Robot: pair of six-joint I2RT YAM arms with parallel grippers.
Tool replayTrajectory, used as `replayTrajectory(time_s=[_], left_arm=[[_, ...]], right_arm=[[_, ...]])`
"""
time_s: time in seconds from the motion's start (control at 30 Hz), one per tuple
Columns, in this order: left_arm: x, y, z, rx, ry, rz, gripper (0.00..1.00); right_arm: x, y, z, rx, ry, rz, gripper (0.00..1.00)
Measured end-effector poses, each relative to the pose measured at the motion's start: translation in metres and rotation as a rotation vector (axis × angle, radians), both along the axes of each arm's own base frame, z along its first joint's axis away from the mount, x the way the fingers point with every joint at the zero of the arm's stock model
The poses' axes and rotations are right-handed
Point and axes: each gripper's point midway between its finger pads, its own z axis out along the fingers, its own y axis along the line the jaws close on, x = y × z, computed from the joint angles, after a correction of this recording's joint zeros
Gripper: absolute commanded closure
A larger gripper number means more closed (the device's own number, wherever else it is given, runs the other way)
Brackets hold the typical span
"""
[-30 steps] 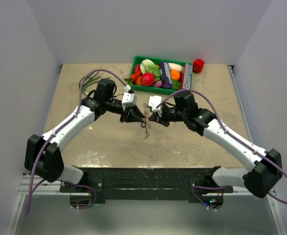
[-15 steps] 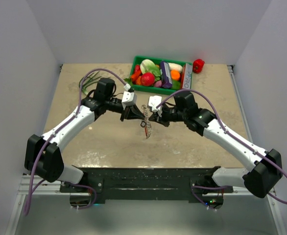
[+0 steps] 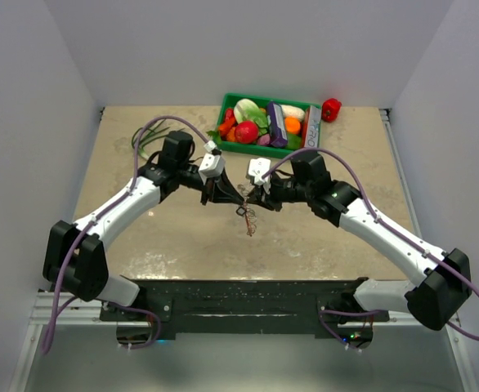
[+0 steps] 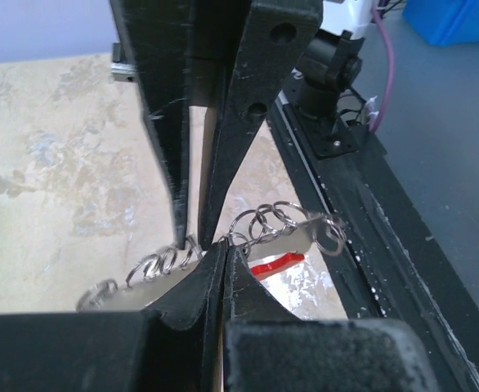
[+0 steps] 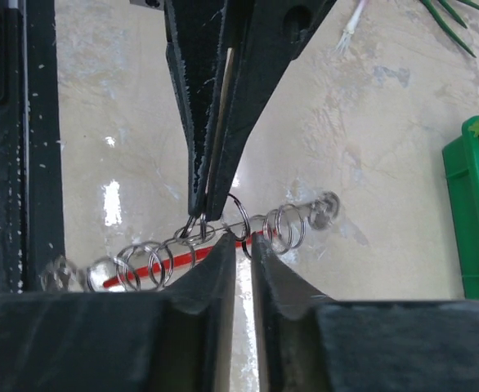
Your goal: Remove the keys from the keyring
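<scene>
Since a second ago the dangling bunch has slid slightly toward the lower right of the overhead frame. One beige mottled tabletop (image 3: 141, 237) carries two white-and-black arms, the left arm (image 3: 117, 208) and the right arm (image 3: 387, 233), which meet at frame centre. At upper centre sits one green plastic crate (image 3: 256, 96) of toy vegetables. One red pepper-like toy (image 3: 331, 109) lies to its right and one bundle of green stalks (image 3: 148, 137) to its left.

The left gripper (image 4: 225, 253) is pinched fully together on one loop of the keyring (image 5: 288, 229), a string of thin silvery wire loops held between the two grippers. The right gripper (image 5: 243, 247) shows a narrow slit between its fingers, and I cannot tell whether it nips a loop. The loops overlap too much to count.

The two blurred ends of the string are wire loops, not small flat silvery keys (image 5: 325, 209). One red curved plastic tag (image 4: 276, 263) lies behind the loops. Only the wrist views show it clearly, as the overhead view reduces the bunch to a small dark tangle.
</scene>
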Motion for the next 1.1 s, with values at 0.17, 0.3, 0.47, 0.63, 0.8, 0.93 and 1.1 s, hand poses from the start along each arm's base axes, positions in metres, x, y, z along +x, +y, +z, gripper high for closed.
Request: replayTrajectory(time_s=[0.17,0.3,0.47,0.63,0.8,0.93,1.1], left_arm=[[-0.009,0.0,0.003,-0.028,0.028,-0.052,1.0],[-0.012,0.0,0.004,-0.038,0.034,-0.07,1.0],[-0.016,0.001,0.004,-0.044,0.037,-0.086,1.0],[-0.023,0.005,0.0,-0.044,0.035,-0.108,1.0],[-0.028,0.007,-0.003,-0.04,0.032,-0.119,1.0],[-0.029,0.008,-0.006,-0.037,0.04,-0.125,1.0],[-0.028,0.007,-0.015,-0.025,0.071,-0.127,1.0]], right_arm=[[0.003,0.0,0.002,0.011,-0.003,-0.009,0.62],[0.009,-0.01,0.012,0.021,-0.037,-0.031,0.59],[0.005,-0.022,0.027,0.01,-0.143,-0.001,0.56],[-0.005,-0.023,0.024,-0.019,-0.188,0.086,0.59],[-0.016,-0.017,0.014,-0.043,-0.194,0.167,0.65],[-0.027,-0.01,0.004,-0.065,-0.194,0.24,0.69],[-0.04,0.0,0.0,-0.068,-0.219,0.333,0.7]])
